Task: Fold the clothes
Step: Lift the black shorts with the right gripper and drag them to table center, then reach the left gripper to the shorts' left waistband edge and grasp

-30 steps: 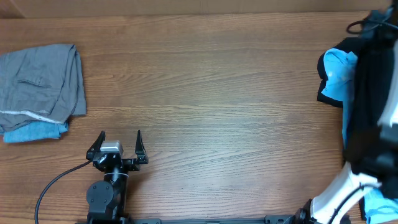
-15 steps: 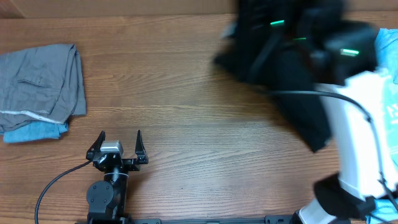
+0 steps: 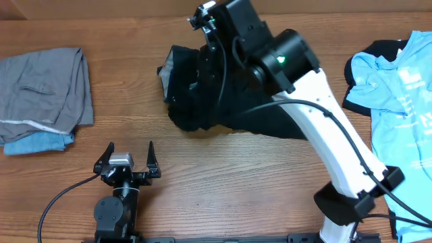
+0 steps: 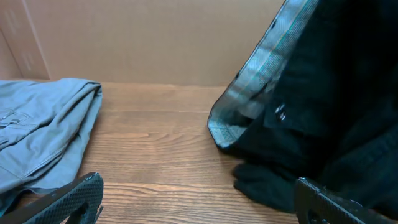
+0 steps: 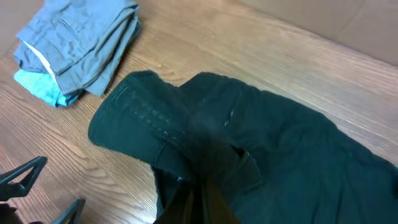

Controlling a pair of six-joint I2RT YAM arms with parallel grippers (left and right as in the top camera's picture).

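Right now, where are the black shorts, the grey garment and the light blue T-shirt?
black shorts (image 3: pixel 182 101), overhead view, left bunched part.
grey garment (image 3: pixel 44 88), overhead view, top layer.
light blue T-shirt (image 3: pixel 391 88), overhead view, chest area.

Right arm (image 3: pixel 317 111) apparently grips black shorts (image 3: pixel 192 101); left gripper (image 3: pixel 131 146) spread apart.

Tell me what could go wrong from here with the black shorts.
1. The black shorts are bunched in the right gripper, waistband curled over; released so, they would likely land crumpled, not flat.
2. If moved left, they might drag into the folded grey pile and upset it.
3. Trailing cloth lies near the open left gripper and could snag.
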